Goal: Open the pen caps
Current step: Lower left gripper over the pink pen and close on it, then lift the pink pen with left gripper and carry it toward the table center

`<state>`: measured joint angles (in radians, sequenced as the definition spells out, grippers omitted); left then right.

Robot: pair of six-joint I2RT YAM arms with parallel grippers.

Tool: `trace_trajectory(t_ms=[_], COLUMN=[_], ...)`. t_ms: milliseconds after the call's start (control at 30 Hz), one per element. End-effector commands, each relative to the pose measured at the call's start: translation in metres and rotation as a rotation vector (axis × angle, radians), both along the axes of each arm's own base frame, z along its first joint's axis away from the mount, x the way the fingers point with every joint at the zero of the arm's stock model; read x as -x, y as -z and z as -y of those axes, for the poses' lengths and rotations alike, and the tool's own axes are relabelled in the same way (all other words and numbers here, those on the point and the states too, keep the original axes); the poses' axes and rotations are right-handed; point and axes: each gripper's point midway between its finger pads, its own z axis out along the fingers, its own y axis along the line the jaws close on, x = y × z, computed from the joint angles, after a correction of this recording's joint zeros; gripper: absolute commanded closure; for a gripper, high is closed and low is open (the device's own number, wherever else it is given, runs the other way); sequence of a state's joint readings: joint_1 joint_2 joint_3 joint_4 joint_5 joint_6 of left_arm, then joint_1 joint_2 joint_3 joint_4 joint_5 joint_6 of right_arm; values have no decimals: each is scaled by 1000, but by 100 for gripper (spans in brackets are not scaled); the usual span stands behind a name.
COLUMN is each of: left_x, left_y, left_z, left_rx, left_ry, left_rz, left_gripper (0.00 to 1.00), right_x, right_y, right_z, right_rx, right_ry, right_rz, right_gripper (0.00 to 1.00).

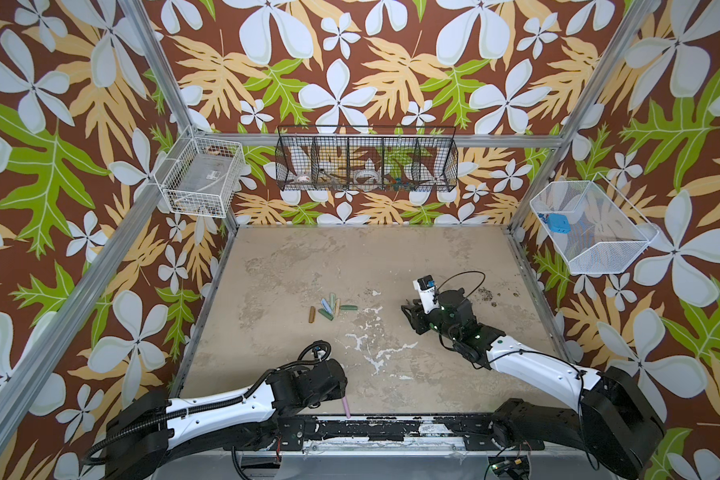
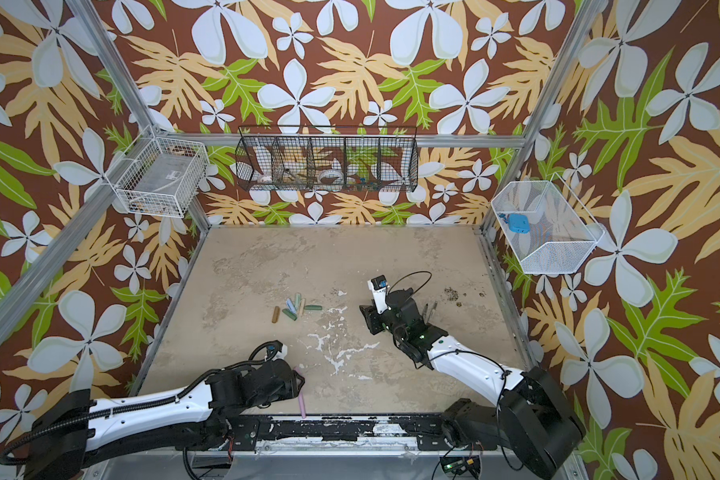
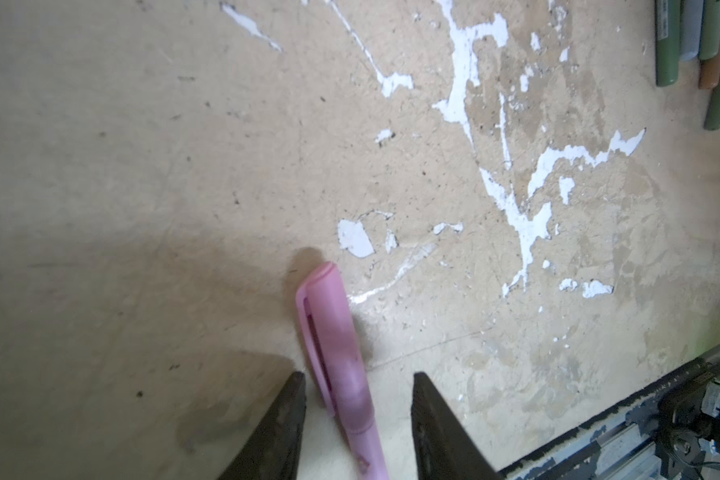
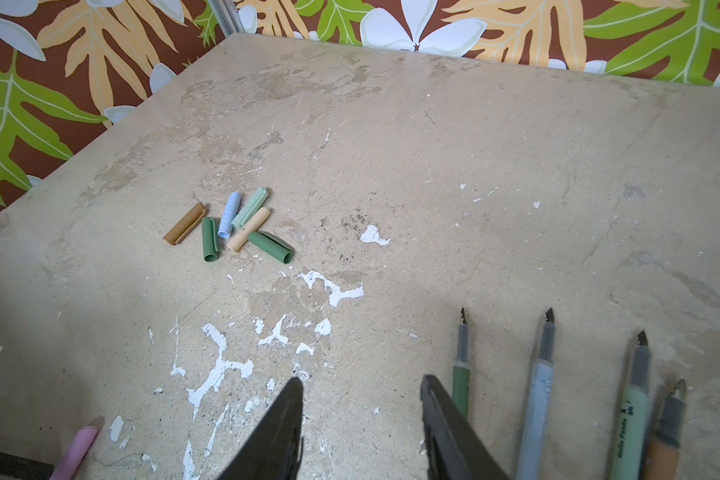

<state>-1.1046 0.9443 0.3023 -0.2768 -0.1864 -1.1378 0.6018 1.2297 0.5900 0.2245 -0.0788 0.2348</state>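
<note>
A pink pen (image 1: 346, 405) lies near the table's front edge with its pink cap (image 3: 329, 324) still on. My left gripper (image 3: 358, 376) is open and straddles it where the cap meets the body, with a gap on each side. Several loose pen caps (image 4: 225, 224), brown, green, light blue and beige, lie in a small pile (image 1: 331, 309) mid-table. My right gripper (image 4: 361, 379) is open and empty over bare table at the right. Several uncapped pens (image 4: 537, 395) lie right beside it.
A black rail (image 1: 371, 428) runs along the front edge, close in front of the pink pen. A black wire basket (image 1: 366, 160) hangs on the back wall, and white wire baskets hang on the left wall (image 1: 202, 176) and right wall (image 1: 591, 226).
</note>
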Motion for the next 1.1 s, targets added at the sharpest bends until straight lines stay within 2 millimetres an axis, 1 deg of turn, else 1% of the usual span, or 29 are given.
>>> trace_trajectory(t_ms=[0, 200, 400, 633, 800, 933, 1067], left_x=[1, -2, -4, -7, -10, -18, -35], left_y=[5, 7, 10, 7, 1, -1, -2], left_z=[-2, -8, -8, -3, 8, 12, 15], left_rx=[-50, -145, -187, -186, -156, -180, -195], left_ry=[25, 31, 44, 60, 88, 107, 100], left_rz=[-11, -11, -12, 0, 22, 32, 38], left_gripper=[59, 64, 67, 77, 83, 83, 83], right_x=[-2, -4, -3, -3, -2, -1, -1], right_y=[-1, -1, -3, -2, 0, 2, 3], right_z=[2, 3, 4, 2, 1, 0, -1], right_rx=[9, 9, 3, 4, 2, 3, 4], right_ry=[10, 25, 26, 17, 11, 4, -1], right_rz=[14, 19, 27, 17, 12, 6, -1], right_gripper=[54, 53, 52, 52, 51, 51, 51])
